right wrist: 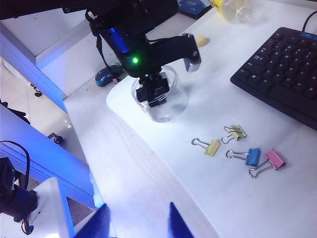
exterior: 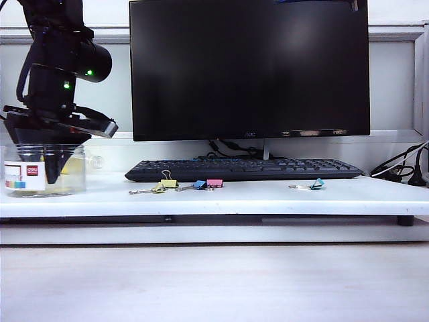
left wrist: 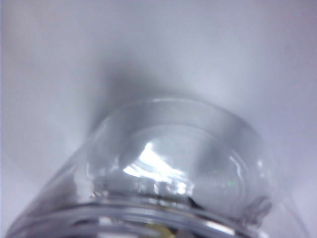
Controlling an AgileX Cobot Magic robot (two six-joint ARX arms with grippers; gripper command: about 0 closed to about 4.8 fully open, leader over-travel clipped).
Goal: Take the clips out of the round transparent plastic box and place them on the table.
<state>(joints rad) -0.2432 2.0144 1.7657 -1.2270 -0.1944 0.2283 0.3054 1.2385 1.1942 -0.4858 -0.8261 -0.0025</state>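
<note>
At the left edge of the exterior view our left gripper [exterior: 52,164] reaches down inside the box [exterior: 74,176] on the table [exterior: 268,198]; whether it clasps anything we cannot tell. Two yellow clips [exterior: 164,185] lie at lower centre before the keyboard [exterior: 244,169]. Our right gripper [right wrist: 136,220], fingers spread and empty, hangs at the bottom of its wrist view.

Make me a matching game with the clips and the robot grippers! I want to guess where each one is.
Things:
1. teal clip
2. pink clip
3. left gripper
4. right gripper

Places:
A. reaching down into the round transparent plastic box
B. next to the blue clip
C. alone, at the keyboard's right end
D. hanging open off the table's front edge

Pairs: 1-C, 2-B, 3-A, 4-D
</note>
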